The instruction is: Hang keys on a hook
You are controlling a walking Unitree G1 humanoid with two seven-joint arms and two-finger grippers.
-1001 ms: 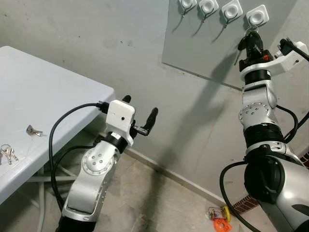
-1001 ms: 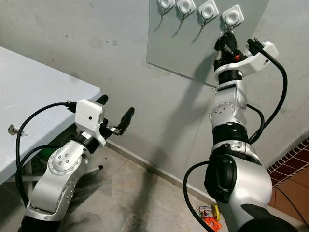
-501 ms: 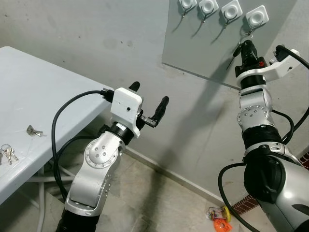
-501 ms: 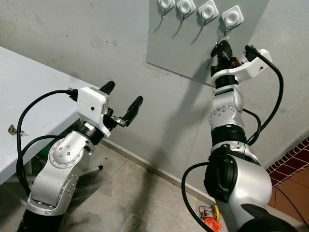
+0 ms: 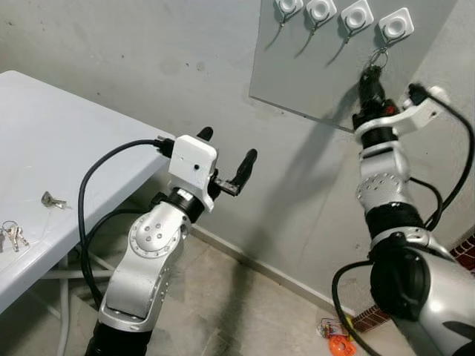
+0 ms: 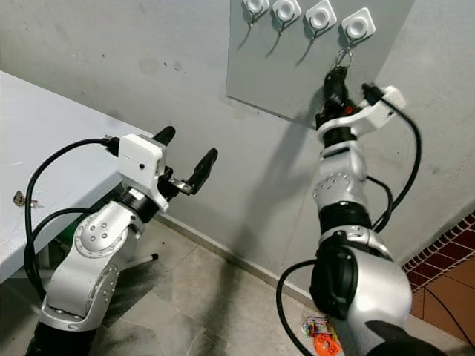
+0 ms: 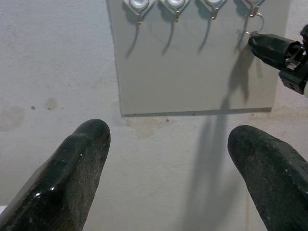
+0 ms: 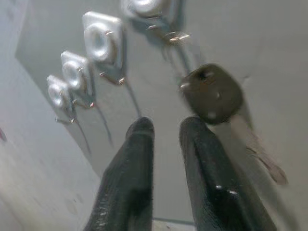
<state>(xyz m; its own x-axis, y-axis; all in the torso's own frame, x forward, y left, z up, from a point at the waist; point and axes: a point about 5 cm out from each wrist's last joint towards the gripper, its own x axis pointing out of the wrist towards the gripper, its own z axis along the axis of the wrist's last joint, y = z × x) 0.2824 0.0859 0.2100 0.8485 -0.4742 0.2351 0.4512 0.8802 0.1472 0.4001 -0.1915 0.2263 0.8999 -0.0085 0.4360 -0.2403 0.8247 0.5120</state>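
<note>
The key (image 8: 211, 94) hangs by its ring from the rightmost hook (image 5: 394, 27) on the grey wall board (image 5: 312, 81). The right tool (image 8: 166, 127) sits just under it, fingers nearly together with only a slim gap and nothing between them, so it's not gripping the key. The left tool (image 5: 226, 152) is raised out in front of the wall, fingers spread wide open and empty. More keys (image 5: 10, 233) lie on the white table (image 5: 67, 141) at the robot's left.
</note>
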